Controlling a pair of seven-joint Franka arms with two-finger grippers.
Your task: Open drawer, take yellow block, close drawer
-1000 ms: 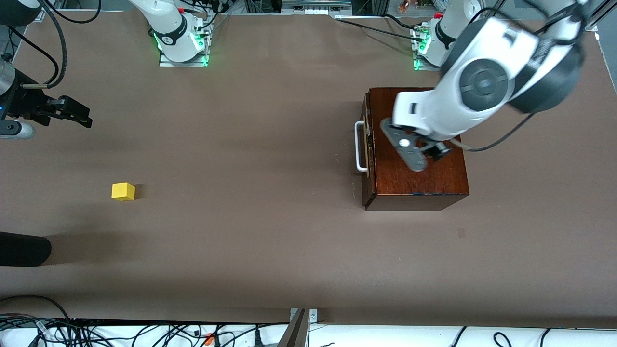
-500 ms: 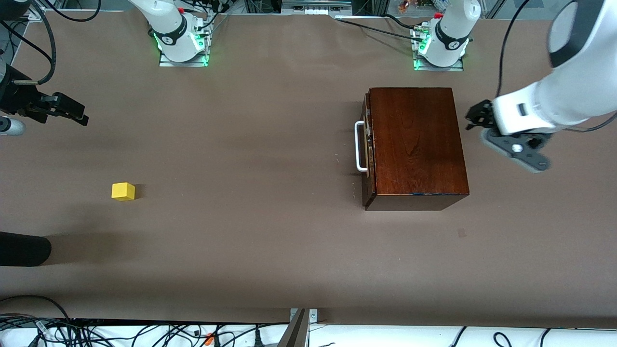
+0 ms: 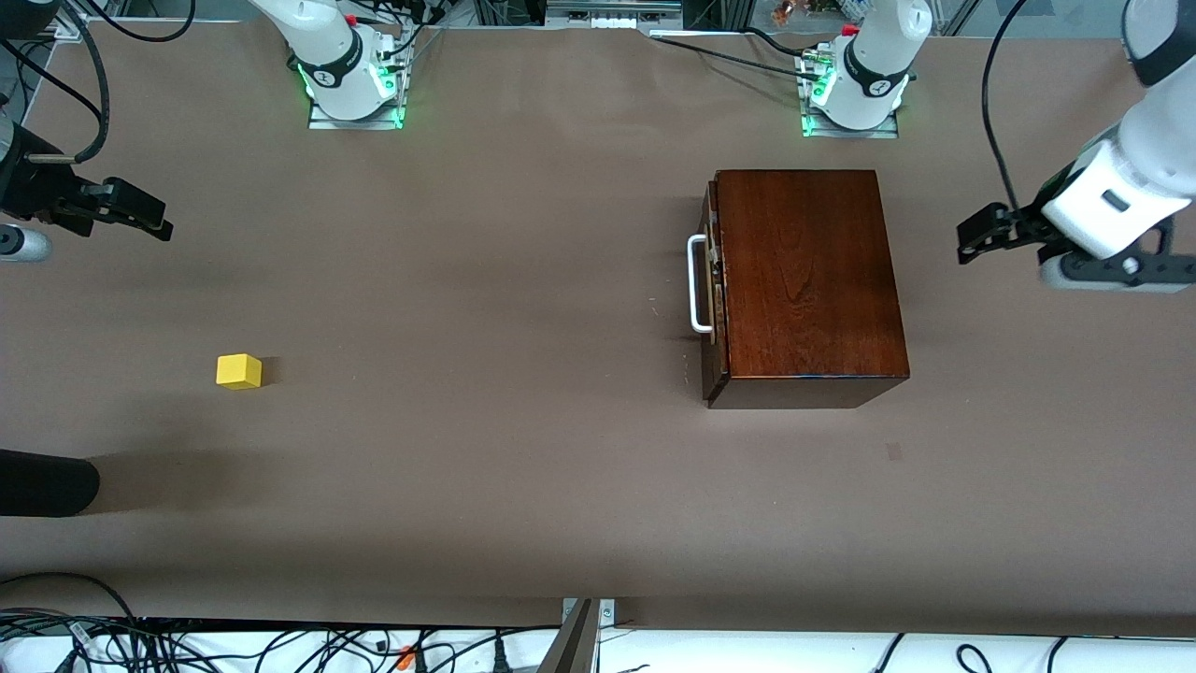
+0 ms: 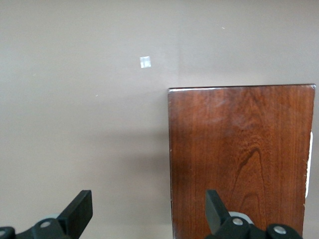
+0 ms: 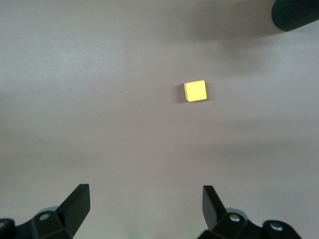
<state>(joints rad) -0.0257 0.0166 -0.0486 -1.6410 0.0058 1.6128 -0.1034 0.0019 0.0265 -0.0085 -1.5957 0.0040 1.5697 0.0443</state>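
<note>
The dark wooden box [image 3: 804,280] stands toward the left arm's end of the table. Its drawer [image 3: 712,280] is pushed in, and the white bar handle [image 3: 696,285] faces the right arm's end. The yellow block [image 3: 239,371] lies on the bare table toward the right arm's end, and it also shows in the right wrist view [image 5: 195,91]. My left gripper [image 3: 974,238] hangs open and empty over the table beside the box's back; the left wrist view shows the gripper [image 4: 148,211] over the box's edge [image 4: 239,159]. My right gripper [image 3: 154,222] is open and empty [image 5: 144,206], up over the table short of the block.
A black rounded object [image 3: 42,481] juts in at the table's edge near the block, and it also shows in the right wrist view [image 5: 296,12]. A small square mark [image 3: 894,451] is on the table nearer the camera than the box. Cables run along the front edge.
My left arm has swung from over the box's top out toward the left arm's end of the table. My right gripper has stayed nearly still. The box and the block have not moved.
</note>
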